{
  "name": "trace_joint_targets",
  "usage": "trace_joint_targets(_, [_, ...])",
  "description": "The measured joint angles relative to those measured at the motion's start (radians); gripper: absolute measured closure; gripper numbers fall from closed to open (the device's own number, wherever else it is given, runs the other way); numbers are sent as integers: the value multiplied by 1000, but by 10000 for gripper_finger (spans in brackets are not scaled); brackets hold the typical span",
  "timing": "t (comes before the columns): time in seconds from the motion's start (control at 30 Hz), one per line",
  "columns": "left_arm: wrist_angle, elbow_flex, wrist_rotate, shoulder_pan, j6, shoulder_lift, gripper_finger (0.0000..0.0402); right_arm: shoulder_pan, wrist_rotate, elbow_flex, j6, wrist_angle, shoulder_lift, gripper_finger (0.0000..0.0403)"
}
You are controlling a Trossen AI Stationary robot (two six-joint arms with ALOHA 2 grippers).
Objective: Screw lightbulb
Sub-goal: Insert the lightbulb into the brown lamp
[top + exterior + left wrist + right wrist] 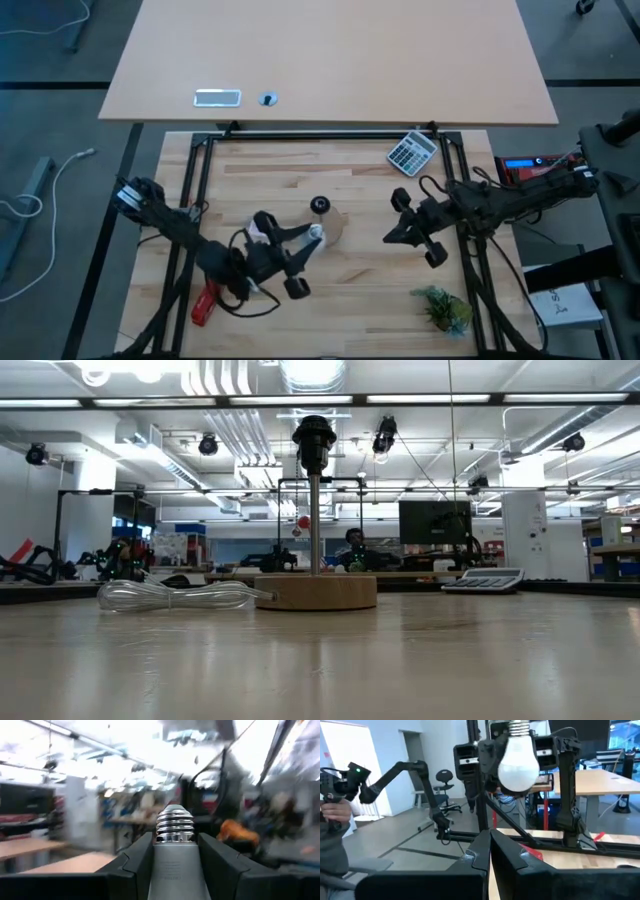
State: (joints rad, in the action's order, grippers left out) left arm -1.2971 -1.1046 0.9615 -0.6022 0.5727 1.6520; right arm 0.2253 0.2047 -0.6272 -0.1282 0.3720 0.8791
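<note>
Left fingers [175, 865] clamping lightbulb [175, 845], clear above table [350, 290]

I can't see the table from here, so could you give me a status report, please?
Left gripper shut on lightbulb, beside the socket. Right gripper shut, empty. Nothing between.

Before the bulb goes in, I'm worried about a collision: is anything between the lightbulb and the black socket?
Nothing visible. The left gripper holds the lightbulb just beside the socket, with open space between them. The right gripper waits shut, off to the side.
</note>
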Motion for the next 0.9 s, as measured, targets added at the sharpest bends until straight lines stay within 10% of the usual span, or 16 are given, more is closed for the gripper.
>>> trace_joint_targets(0.23, [-152,201,-319,30,-13,-13,269,4,-103,-1,12,-24,4,394])
trace_joint_targets(0.57, [-106,316,-137,44,-413,-70,267,4,-209,-1,-20,-32,24,395])
trace_joint_targets(0.9, [679,257,-326,27,-761,-149,267,4,-152,-2,-24,-130,118,395])
